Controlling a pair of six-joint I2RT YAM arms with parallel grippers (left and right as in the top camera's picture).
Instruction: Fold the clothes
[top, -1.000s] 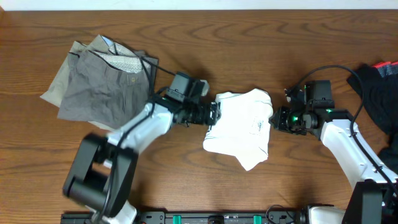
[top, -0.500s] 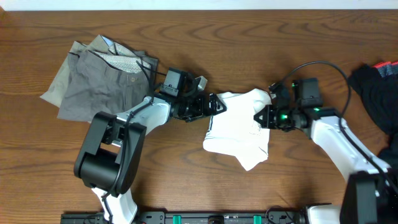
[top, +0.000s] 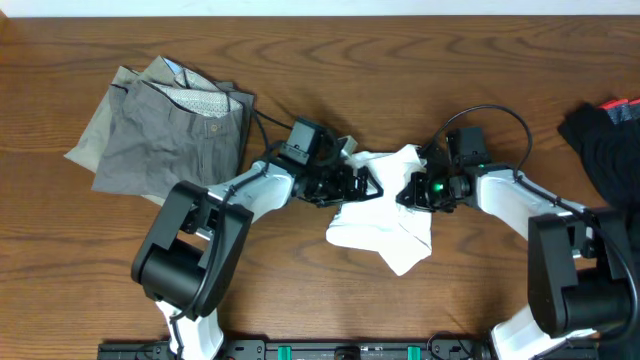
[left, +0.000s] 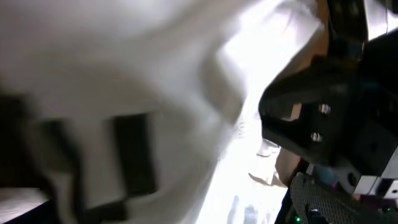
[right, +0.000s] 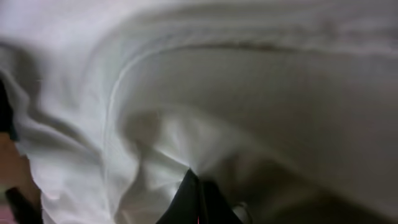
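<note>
Shirt (top: 390, 225) lies bunched at frame centre on the bench (top: 320, 80), with trousers (top: 165, 130) upper left and a black garment (top: 605, 140) cut off at the right edge. The right tool (top: 408, 192) is clenched on the shirt's upper right fold. The left tool (top: 362, 186) gapes wide at its left hem and should bite one layer only before spreading. Both wrist views show blurred cloth, so the layers are unreadable.
</note>
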